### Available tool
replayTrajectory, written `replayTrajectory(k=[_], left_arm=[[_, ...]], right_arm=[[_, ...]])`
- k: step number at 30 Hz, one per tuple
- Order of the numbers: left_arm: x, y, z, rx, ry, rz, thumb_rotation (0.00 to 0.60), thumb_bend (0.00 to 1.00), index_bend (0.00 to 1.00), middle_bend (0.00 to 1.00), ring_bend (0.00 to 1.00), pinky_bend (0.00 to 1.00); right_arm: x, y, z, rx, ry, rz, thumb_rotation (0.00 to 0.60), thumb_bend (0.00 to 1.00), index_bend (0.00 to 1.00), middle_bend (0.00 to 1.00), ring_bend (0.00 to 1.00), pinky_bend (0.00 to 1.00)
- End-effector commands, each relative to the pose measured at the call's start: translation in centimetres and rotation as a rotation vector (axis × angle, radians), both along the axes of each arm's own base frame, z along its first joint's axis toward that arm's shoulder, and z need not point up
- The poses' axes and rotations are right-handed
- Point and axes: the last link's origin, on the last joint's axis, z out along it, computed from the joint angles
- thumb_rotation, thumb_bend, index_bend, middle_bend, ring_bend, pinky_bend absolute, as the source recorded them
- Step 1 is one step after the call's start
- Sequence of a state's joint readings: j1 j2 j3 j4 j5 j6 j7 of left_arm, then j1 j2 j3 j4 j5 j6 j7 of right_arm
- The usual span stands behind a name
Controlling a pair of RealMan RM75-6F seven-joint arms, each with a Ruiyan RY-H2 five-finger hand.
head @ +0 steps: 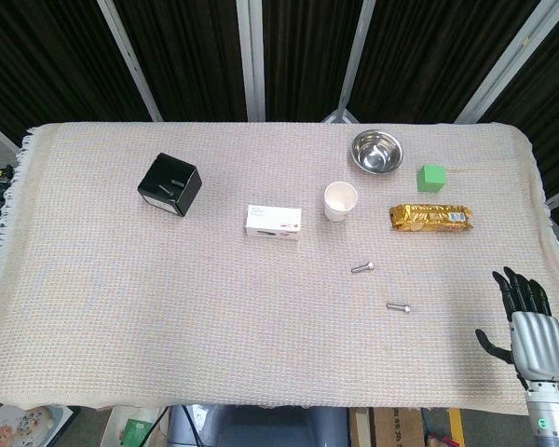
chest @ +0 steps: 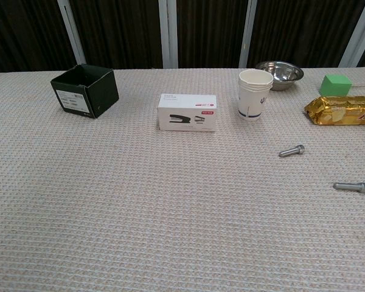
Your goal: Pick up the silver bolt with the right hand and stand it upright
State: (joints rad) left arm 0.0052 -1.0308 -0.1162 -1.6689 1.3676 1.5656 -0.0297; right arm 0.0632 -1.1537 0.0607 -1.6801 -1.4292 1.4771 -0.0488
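Right hand empty, fingers spread, near the table's edge, well apart from two flat-lying silver bolts.

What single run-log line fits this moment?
right hand: open, off the bolts | silver bolts: both lying flat | left hand: unseen | step: not begun

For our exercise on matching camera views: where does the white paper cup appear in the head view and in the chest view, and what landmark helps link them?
Head view: the white paper cup stands right of centre, below-left of the round steel bowl.
Chest view: the cup is upper right of centre, left of the bowl.
Shared landmark: the white rectangular stapler box, left of the cup in both.
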Motion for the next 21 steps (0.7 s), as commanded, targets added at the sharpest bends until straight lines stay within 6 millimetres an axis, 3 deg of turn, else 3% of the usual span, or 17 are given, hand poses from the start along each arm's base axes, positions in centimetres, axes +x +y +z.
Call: replayTrajectory(k=[1,9,21], left_arm=[[0.0,0.05,-0.07,-0.005,0.001,0.001,0.6,0.04,0.14,0.09,0.01,0.01],[0.2,-0.11,-0.09,-0.005,0.001,-0.01,0.6,0.04,0.14,0.09,0.01,0.01],[0.23,-0.07,-0.28,-0.011,0.004,-0.006,0.6,0.04,0.14,0.09,0.01,0.01]], right_arm=[[-0.01,-0.02,-0.02,-0.001,0.0,-0.003,0.6,0.25,0.04,0.0,0.0,0.0],[0.08,0.17,-0.08,0.001,0.002,-0.004,0.6,0.25,0.05,0.0,0.0,0.0],[0.07,0.15,-0.63,0.021,-0.033,-0.012,0.6,0.25,0.14,0.0,0.0,0.0]])
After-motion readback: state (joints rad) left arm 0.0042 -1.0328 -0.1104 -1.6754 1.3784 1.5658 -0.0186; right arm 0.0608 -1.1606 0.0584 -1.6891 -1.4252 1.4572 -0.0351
